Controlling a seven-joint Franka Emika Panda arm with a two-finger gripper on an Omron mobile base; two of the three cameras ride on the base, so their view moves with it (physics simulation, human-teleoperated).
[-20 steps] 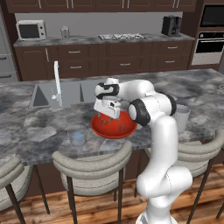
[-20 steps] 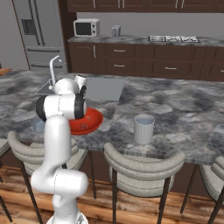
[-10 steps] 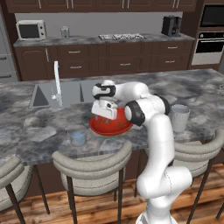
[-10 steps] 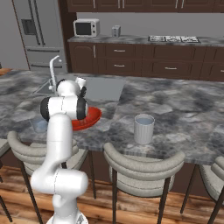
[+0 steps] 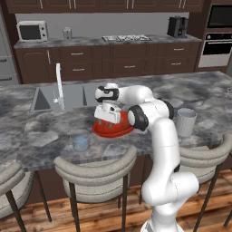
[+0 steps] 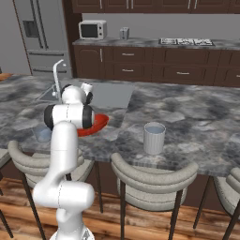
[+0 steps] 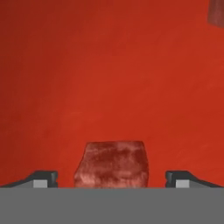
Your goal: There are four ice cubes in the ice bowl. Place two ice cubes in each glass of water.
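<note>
While the arm is reaching down over the counter (image 5: pixel 27 131), the gripper (image 7: pixel 111 177) is sitting low inside the red ice bowl (image 5: pixel 113 128) with its jaws spread wide and nothing pinched. One ice cube (image 7: pixel 112 164) is lying right between the fingertips (image 7: pixel 43 178), looking reddish from the bowl showing through it, and I can't tell if the pads are touching it. Another cube (image 7: pixel 216 12) is peeking in well beyond the gripper, off to one side. One glass of water (image 5: pixel 80 141) is standing just beside the bowl, and the other glass (image 5: pixel 186 121) is sitting further out, past the arm's elbow.
</note>
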